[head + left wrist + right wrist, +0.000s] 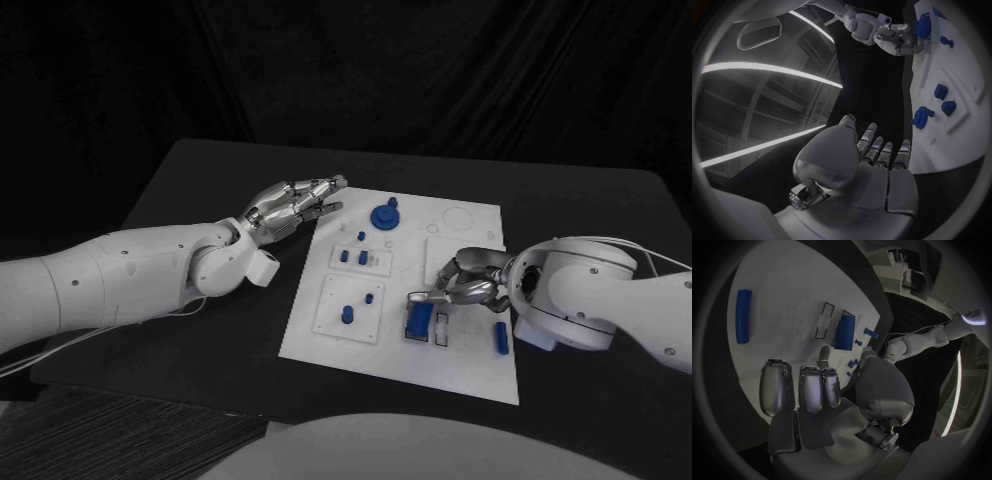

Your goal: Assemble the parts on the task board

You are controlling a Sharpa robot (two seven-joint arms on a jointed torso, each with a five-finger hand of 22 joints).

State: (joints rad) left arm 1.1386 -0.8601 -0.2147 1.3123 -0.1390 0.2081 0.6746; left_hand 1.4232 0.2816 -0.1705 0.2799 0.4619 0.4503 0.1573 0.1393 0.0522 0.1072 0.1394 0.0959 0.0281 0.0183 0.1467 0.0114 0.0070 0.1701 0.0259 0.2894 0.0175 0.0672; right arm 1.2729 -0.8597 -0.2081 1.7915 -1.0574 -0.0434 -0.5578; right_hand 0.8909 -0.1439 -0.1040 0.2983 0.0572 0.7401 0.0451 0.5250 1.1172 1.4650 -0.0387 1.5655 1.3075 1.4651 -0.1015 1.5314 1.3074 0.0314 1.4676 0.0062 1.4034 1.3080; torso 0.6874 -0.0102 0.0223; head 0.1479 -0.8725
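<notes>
The white task board lies mid-table. My right hand hovers over its right half with fingers bent down and nothing in them. One fingertip reaches close to a blue rectangular block set in the board. A long blue bar lies beside it towards the right edge. My left hand floats at the board's far left corner, fingers stretched out and holding nothing. A blue round knob part stands near it.
Small blue pieces sit in a raised white panel, and others in the panel below it. An open white slot frame lies next to the block. Black table surrounds the board, with edges at left and far right.
</notes>
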